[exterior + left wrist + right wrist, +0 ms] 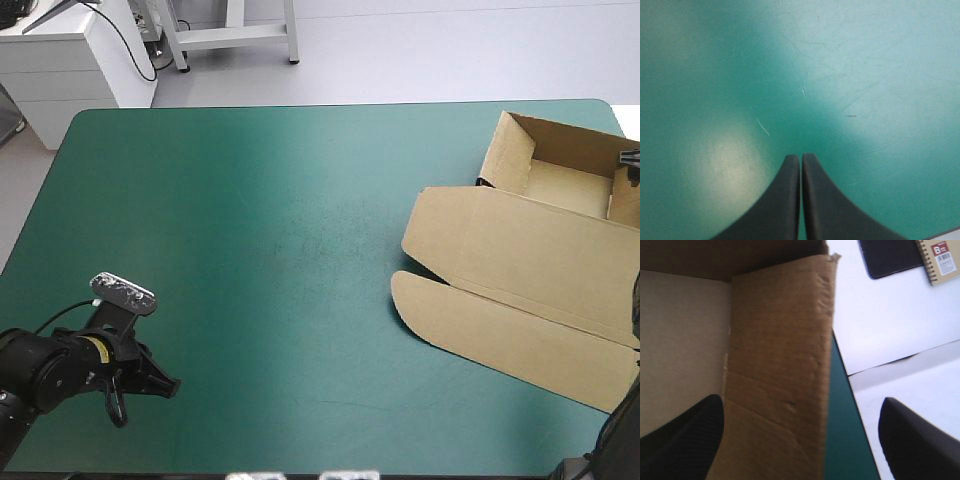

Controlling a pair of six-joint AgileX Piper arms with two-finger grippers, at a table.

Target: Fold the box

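The brown box [520,250] lies at the table's right side as an open tray [565,185] with raised walls at the far end. Its lid [500,330] lies flat toward the near edge. My right gripper [801,401] is open and straddles the tray's right wall [780,355], one finger [685,435] inside the tray and the other [920,440] outside it. In the high view only a black tip of the right gripper [631,158] shows at that wall. My left gripper [165,385] is shut and empty, low over the bare cover near the front left corner, with its fingers [790,200] pressed together.
The teal-green cover [250,230] stretches bare between the left gripper and the box. The box's right wall stands close to the table's right edge [842,405]. Beyond that edge lies a white surface with a notebook [940,260].
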